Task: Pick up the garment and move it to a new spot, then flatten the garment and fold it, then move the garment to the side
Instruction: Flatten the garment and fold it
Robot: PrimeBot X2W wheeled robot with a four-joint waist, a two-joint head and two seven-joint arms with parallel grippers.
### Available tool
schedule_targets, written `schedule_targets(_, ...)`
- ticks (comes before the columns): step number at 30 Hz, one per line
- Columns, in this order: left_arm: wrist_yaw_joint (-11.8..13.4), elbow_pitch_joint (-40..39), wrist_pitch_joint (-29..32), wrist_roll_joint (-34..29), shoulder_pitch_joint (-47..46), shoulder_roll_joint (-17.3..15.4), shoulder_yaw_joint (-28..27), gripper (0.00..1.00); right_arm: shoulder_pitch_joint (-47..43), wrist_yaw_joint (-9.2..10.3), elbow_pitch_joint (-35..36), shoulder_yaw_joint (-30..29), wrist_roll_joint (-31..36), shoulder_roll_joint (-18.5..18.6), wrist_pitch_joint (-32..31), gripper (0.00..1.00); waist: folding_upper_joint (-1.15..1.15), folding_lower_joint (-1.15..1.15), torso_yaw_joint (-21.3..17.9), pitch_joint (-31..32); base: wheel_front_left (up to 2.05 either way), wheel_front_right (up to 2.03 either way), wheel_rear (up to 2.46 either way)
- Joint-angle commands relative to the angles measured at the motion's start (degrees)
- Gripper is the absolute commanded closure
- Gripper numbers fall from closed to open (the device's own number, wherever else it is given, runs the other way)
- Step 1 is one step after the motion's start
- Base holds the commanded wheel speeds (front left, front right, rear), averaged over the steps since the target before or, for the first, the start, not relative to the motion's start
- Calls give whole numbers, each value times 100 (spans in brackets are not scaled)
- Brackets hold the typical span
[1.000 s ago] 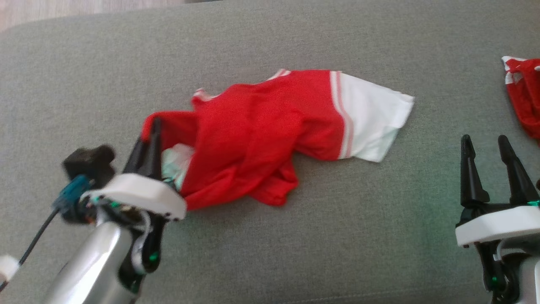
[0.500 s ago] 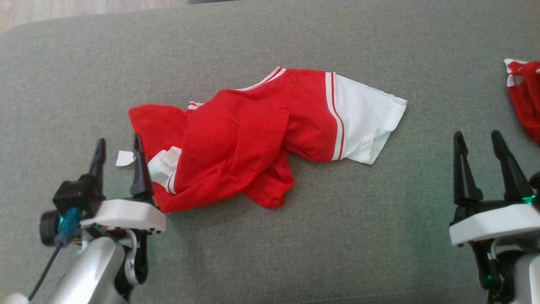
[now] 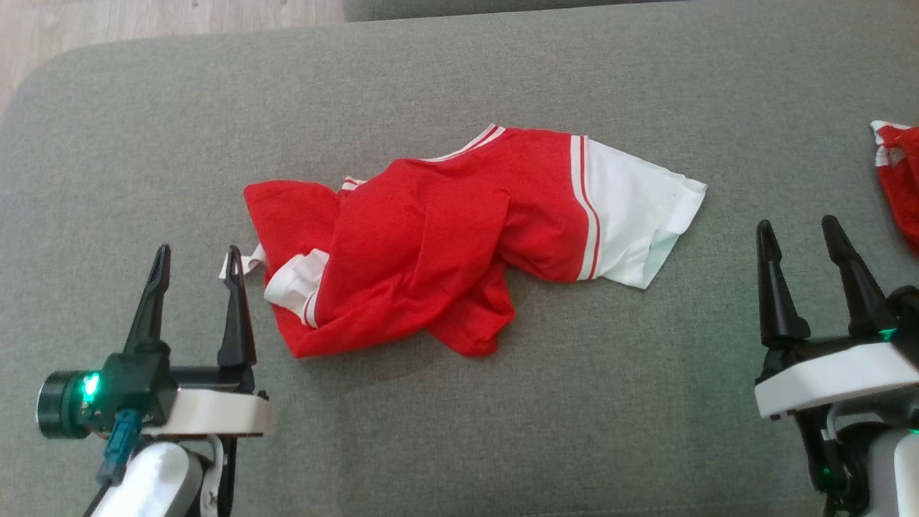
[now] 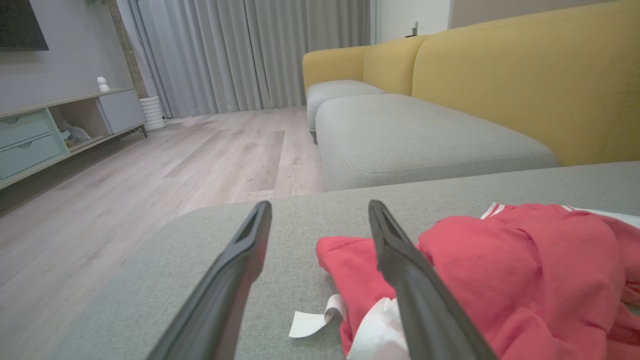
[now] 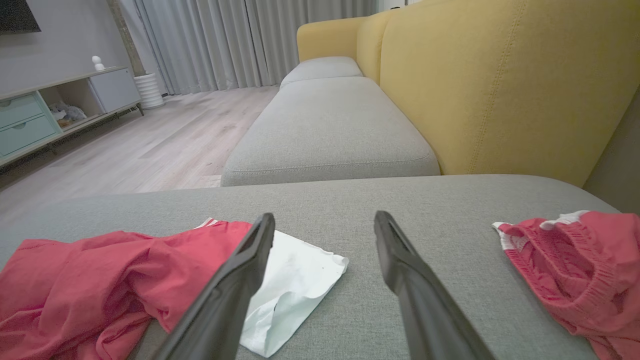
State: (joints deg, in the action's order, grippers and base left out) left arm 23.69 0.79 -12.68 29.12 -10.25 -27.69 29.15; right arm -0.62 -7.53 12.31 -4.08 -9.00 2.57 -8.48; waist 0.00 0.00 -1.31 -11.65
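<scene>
- Standing wide open and empty, the left gripper (image 3: 198, 249) sits low over the grey sofa cushion (image 3: 502, 431), its fingers pointing away from the robot.
- The tip of its right-hand finger is just beside a small white label (image 3: 231, 267) that sticks out from the shirt's left end. Whether the two touch cannot be told.
- The red T-shirt (image 3: 423, 244) lies crumpled in the middle of the cushion, its red body bunched and lapped over itself.
- Its white sleeve (image 3: 632, 215), edged with red stripes, is spread fairly flat toward the right.
- The right gripper (image 3: 795, 222) is also spread wide and holds nothing. It is well apart from the shirt, to the right of the sleeve.
- A second red-and-white garment (image 3: 901, 179) is heaped at the cushion's right edge, beyond that gripper.
- Behind the cushion rise a yellow sofa back (image 5: 500, 75) and a pale wood floor (image 4: 150, 170).
</scene>
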Motion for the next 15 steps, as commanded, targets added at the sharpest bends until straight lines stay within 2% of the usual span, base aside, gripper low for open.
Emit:
schedule_targets(1, 34, -206, -7, -26, -211, -206, -240, 0, 99, 4, 237, 136, 19, 31, -29, 0, 0, 0, 7, -8, 0, 0, 0)
schedule_targets(9, 21, -275, 46, 79, -187, -182, -237, 0, 146, 4, 200, 154, -1, 65, -52, 0, 0, 0, -7, -68, 0, 0, 0)
schedule_targets(15, -16, -277, 69, 98, -369, -97, -197, 0, 615, 4, -312, 263, -162, 361, 26, 0, 0, 0, 74, -298, 0, 0, 0)
